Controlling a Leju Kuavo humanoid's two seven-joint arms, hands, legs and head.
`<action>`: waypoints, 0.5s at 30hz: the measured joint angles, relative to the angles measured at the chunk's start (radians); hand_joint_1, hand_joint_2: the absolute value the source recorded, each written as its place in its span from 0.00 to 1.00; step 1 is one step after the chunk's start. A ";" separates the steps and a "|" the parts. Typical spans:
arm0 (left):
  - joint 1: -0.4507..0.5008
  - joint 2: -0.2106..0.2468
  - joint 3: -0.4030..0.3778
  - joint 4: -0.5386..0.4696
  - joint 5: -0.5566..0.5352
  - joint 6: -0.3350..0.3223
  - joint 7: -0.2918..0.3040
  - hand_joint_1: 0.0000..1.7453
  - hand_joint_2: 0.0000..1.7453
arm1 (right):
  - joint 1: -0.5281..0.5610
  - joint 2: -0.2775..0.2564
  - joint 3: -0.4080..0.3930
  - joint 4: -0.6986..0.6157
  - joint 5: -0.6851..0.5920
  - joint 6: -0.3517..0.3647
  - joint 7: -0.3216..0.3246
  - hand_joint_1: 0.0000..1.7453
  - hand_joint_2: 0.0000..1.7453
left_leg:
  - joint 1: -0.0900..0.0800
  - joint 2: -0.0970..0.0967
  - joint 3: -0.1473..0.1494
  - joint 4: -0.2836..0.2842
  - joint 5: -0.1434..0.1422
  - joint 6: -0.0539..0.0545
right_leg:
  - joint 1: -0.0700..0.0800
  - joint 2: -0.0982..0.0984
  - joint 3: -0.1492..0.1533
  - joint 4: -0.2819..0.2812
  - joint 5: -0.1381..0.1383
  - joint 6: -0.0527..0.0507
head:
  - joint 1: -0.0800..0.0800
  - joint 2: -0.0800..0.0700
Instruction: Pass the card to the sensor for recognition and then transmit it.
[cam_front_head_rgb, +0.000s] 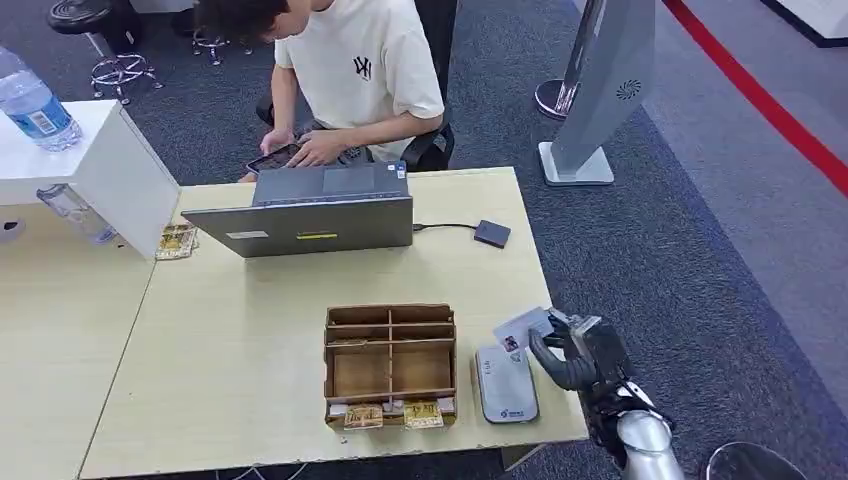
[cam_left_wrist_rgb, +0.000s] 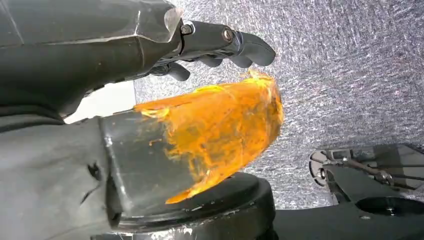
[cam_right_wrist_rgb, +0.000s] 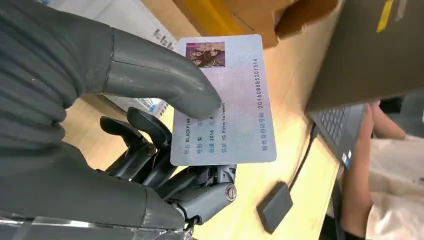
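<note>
My right hand (cam_front_head_rgb: 573, 353) hovers at the table's right front corner and pinches a white ID card (cam_front_head_rgb: 521, 327) between thumb and fingers. In the right wrist view the card (cam_right_wrist_rgb: 231, 102) shows a small photo and printed text, with the thumb (cam_right_wrist_rgb: 165, 82) pressed on its face. The grey-white card sensor (cam_front_head_rgb: 505, 384) lies flat on the table just below and left of the card. My left hand (cam_left_wrist_rgb: 220, 42) hangs over grey carpet with its fingers stretched out and nothing in them.
A brown cardboard organizer (cam_front_head_rgb: 390, 365) with compartments stands left of the sensor. A grey laptop (cam_front_head_rgb: 318, 212) sits at the table's far side, with a person (cam_front_head_rgb: 350, 75) seated behind it. A small black box (cam_front_head_rgb: 491, 234) on a cable lies right of the laptop.
</note>
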 joint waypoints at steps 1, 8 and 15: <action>0.000 0.002 0.000 0.000 0.001 0.000 -0.001 0.00 0.00 | 0.000 -0.009 0.000 0.000 0.000 0.009 -0.002 1.00 1.00 | 0.000 0.000 0.000 0.000 0.000 0.000 | 0.000 0.000 0.000 0.000 0.000 0.000 | 0.000 0.000; 0.001 0.008 0.002 0.000 0.008 -0.006 -0.003 0.00 0.00 | -0.004 -0.063 0.000 0.002 0.049 0.037 0.002 1.00 1.00 | 0.000 0.000 0.000 0.000 0.000 0.000 | 0.000 0.000 0.000 0.000 0.000 0.000 | 0.000 0.000; 0.002 0.013 0.008 0.000 0.010 -0.010 -0.005 0.00 0.00 | -0.009 -0.114 0.022 0.006 0.160 0.030 0.008 1.00 1.00 | 0.000 0.000 0.000 0.000 0.000 0.000 | 0.000 0.000 0.000 0.000 0.000 0.000 | 0.000 0.000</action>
